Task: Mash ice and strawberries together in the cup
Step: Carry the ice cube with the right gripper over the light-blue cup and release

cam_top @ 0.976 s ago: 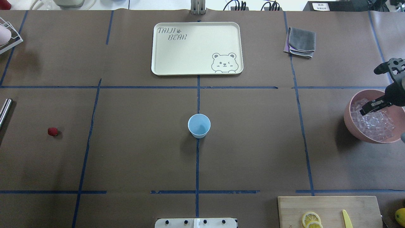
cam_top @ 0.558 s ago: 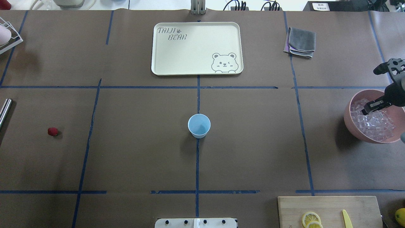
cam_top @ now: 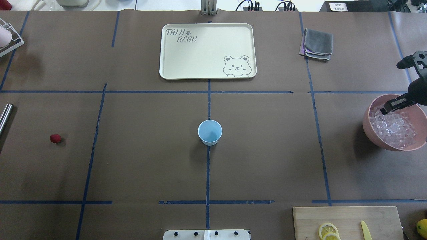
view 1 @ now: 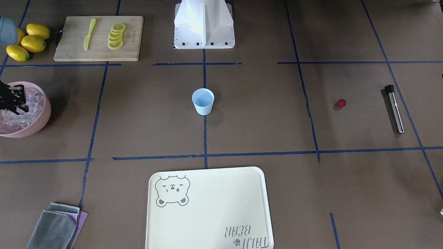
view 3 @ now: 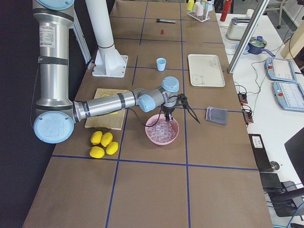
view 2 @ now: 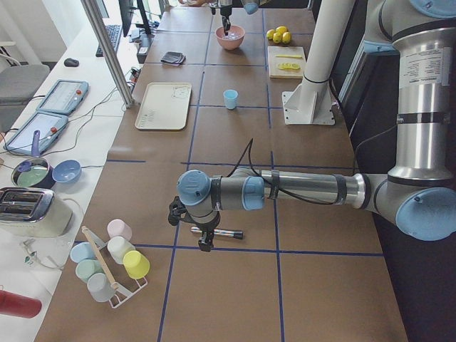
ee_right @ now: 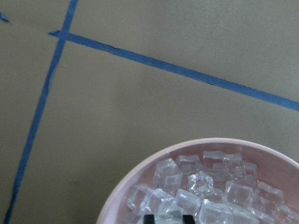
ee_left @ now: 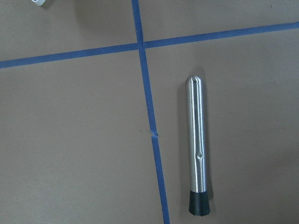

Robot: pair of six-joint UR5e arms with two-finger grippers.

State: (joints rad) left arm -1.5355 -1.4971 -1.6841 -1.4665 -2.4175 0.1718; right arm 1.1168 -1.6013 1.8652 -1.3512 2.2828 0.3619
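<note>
Just lifted off ice (cam_top: 395,128) in pink bowl (cam_top: 368,128) w/ R gripper (cam_top: 386,109) seemingly clamped on one cube; cup (cam_top: 209,132) next.

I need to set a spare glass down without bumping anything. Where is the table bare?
Bare paper lies between the cup and the strawberry, and between the cup and the pink bowl. The tray holds nothing. It is crowded at the robot's right end: the right gripper hangs over the ice in the bowl, with the cutting board and lemons nearby.
</note>
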